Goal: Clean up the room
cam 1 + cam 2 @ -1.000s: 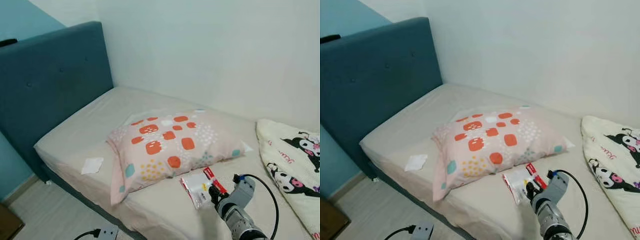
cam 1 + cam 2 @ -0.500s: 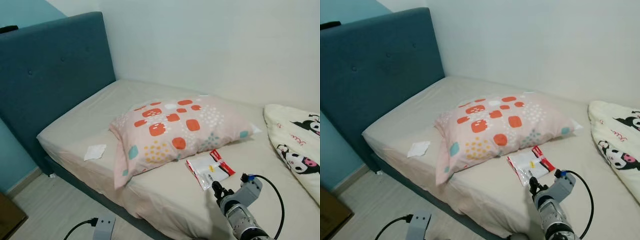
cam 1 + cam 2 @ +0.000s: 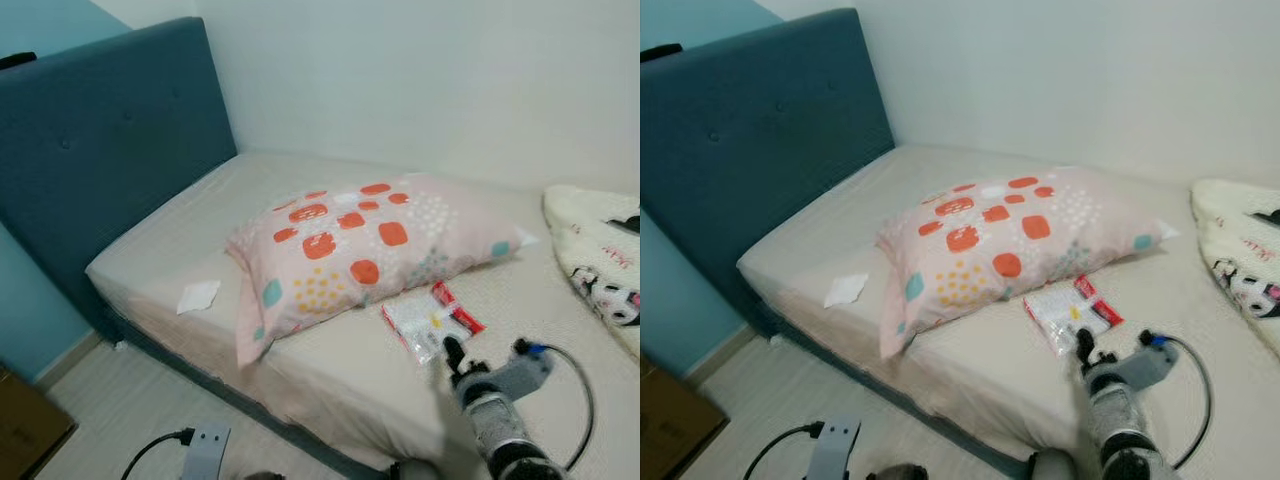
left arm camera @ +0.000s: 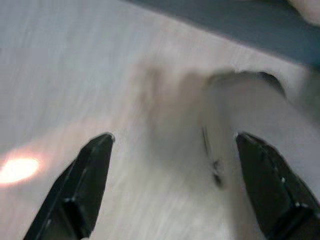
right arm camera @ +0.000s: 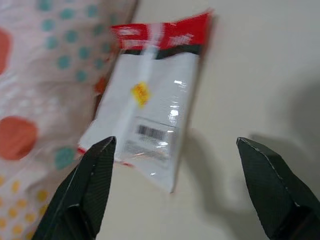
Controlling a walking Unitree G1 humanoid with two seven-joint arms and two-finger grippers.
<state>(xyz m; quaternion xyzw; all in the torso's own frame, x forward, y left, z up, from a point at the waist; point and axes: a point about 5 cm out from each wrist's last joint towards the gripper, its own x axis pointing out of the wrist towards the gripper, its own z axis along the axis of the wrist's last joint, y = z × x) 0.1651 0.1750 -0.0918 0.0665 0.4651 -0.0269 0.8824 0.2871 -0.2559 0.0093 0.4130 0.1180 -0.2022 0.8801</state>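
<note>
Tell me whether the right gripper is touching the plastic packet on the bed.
Apart. In the right wrist view the right gripper is open, with its fingertips raised clear of the plastic packet, which lies flat on the bed beside the pillow.

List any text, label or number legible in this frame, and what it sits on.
No text can be read here.
Plastic packet on the bed: red header print, yellow sticker and barcode label, all too blurred to read.
Cartoon blanket: small pink lettering, too small to read.
The open right gripper points at the packet.

orange-patched pink pillow (image 3: 360,250), teal headboard (image 3: 100,150)
</note>
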